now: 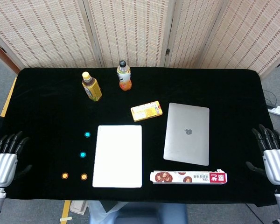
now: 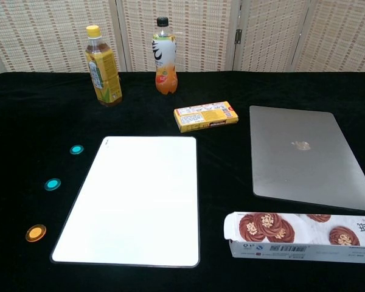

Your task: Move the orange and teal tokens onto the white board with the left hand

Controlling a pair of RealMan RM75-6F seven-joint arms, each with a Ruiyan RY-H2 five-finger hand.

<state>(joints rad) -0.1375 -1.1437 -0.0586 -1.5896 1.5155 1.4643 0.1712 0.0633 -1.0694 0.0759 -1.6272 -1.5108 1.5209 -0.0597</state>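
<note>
Lighting: bright, even, apparently from overhead. Shadows: faint, soft, barely visible on the black tablecloth. Glare: mild sheen on the white board and closed laptop. Focus: sharp in both views. Edge distortion: slight in chest view.
</note>
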